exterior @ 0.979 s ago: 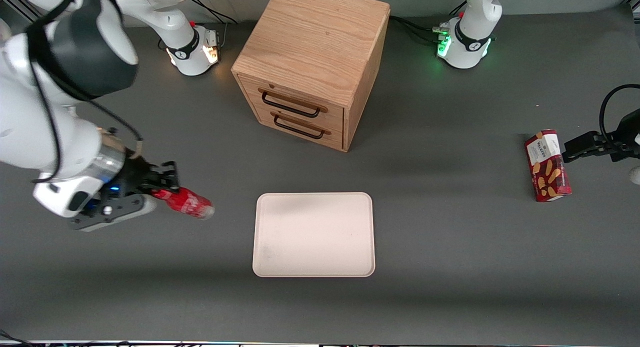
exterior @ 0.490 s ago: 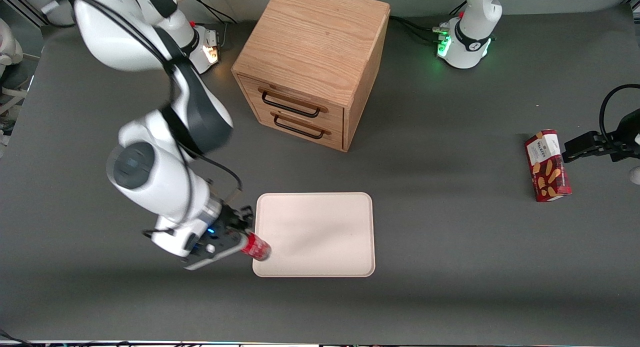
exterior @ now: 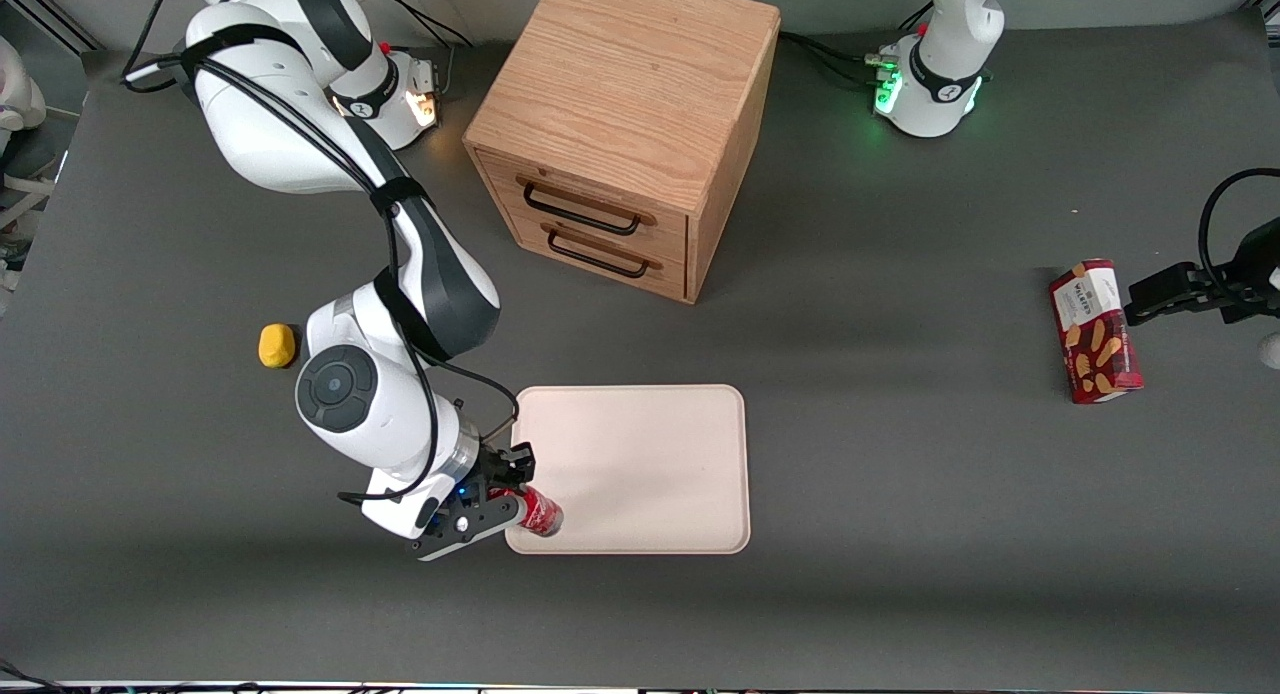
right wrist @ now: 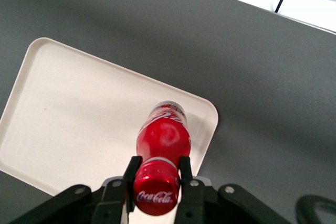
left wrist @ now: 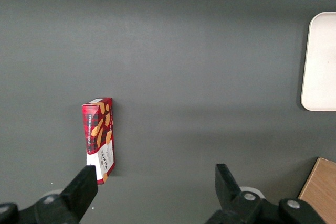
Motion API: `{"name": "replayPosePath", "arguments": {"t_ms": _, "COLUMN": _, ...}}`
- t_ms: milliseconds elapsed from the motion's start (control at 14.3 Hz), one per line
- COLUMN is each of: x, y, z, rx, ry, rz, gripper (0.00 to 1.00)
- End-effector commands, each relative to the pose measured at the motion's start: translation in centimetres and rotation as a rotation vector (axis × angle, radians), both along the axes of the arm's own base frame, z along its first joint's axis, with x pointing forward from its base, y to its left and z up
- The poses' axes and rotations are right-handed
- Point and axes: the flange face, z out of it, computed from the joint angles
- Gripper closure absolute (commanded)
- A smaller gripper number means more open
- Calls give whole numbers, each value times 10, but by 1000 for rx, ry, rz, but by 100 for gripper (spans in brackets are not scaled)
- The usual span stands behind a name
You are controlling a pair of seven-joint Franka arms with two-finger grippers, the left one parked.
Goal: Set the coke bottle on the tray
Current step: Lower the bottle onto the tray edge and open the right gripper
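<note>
Holding the bottle by its neck, fingers closed just under the cap, your gripper hangs over the tray's near corner. Carry it farther in toward the tray's middle, lower it base-first and upright, then release.

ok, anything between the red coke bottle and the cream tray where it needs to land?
Nothing visible. The claw grips the small glossy red coke bottle at its neck, over a corner of the flat pale cream-pink tray, near the front camera. The tray surface is bare. The yellow lump lies off to the side.
</note>
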Motion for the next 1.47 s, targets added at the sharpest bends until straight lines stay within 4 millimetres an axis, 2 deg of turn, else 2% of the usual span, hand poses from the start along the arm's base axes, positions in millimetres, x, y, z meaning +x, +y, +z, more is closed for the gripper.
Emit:
{"name": "replayPosePath", "arguments": {"t_ms": 0, "x": 0, "y": 0, "z": -7, "rx": -20, "ry": 8, "rz": -12, "gripper": 100}}
{"name": "replayPosePath", "arguments": {"t_ms": 769, "x": -3, "y": -10, "z": -35, "rx": -48, "ry": 55, "rz": -22, "gripper": 100}}
{"name": "replayPosePath", "arguments": {"t_ms": 1049, "x": -2, "y": -12, "z": -37, "rx": -49, "ry": 51, "rz": -24, "gripper": 65}}
{"name": "replayPosePath", "arguments": {"t_ms": 1119, "x": -2, "y": -11, "z": -37, "rx": -45, "ry": 45, "rz": -23, "gripper": 29}}
{"name": "replayPosePath", "arguments": {"t_ms": 1189, "x": -2, "y": -12, "z": -39, "rx": -43, "ry": 41, "rz": -26, "gripper": 22}}
{"name": "replayPosePath", "arguments": {"t_ms": 1259, "x": -2, "y": -11, "z": -43, "rx": -41, "ry": 37, "rz": -26, "gripper": 0}}
{"name": "replayPosePath", "arguments": {"t_ms": 1399, "x": -2, "y": -11, "z": -47, "rx": -37, "ry": 25, "rz": -27, "gripper": 0}}
